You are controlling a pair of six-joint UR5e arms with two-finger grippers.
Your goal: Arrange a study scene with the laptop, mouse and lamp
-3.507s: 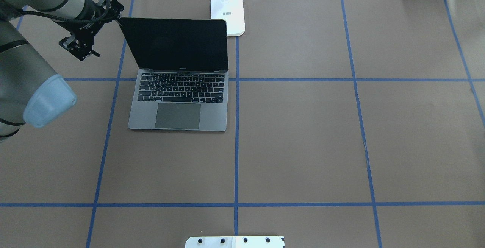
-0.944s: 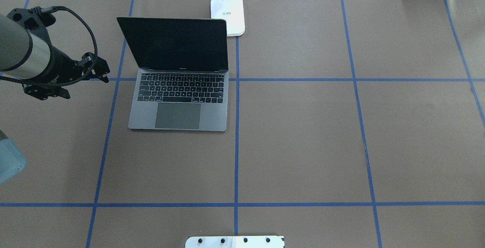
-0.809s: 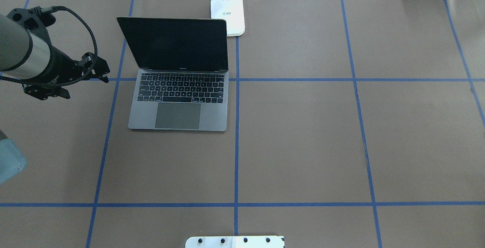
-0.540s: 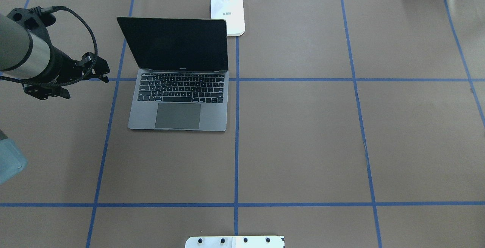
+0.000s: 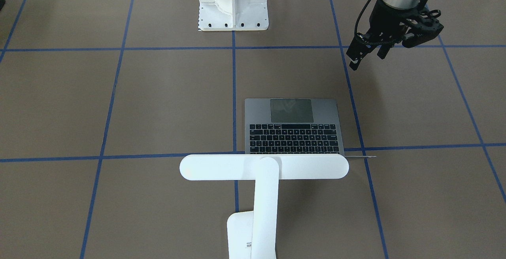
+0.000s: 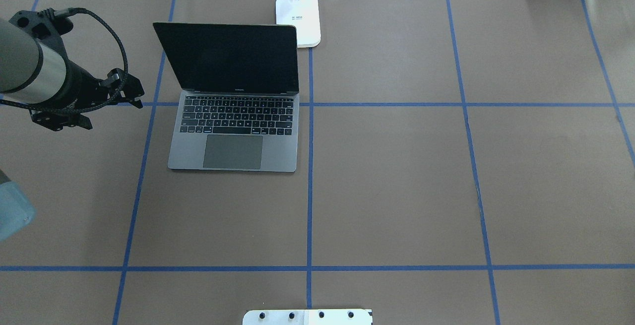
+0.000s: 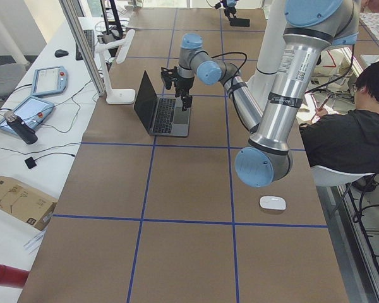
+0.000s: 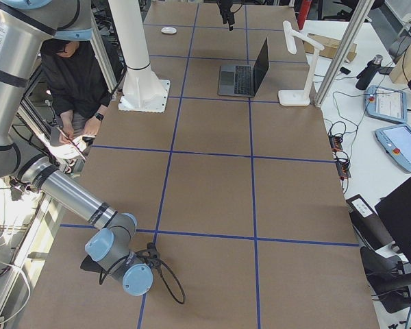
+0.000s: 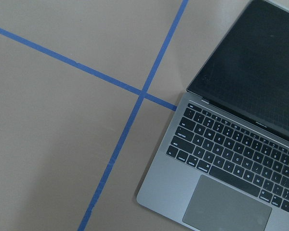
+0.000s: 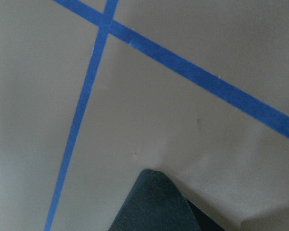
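The laptop (image 6: 233, 136) lies open left of the table's centre, its dark screen (image 6: 230, 57) upright. Behind its right corner stands the white lamp (image 5: 264, 167), its base (image 6: 297, 17) at the far edge and its bar head over the lid. The white mouse (image 7: 272, 203) rests near the robot's side of the table, far from the laptop. My left gripper (image 5: 367, 56) hovers to the laptop's left, open, holding nothing. My right gripper (image 8: 145, 257) is low at the other end of the table; I cannot tell its state.
The white ribbed pedestal (image 5: 233, 2) stands at the robot's side, mid-table. A person (image 7: 347, 139) sits beside the table behind the arms. Blue tape lines (image 6: 309, 191) grid the brown cover. A dark corner (image 10: 159, 204) fills the bottom of the right wrist view.
3.5 s ago my left gripper was at the laptop lid's upper left corner; it has since pulled back to the left and nearer the robot. It has not moved in the last second; my right gripper is still moving slowly.
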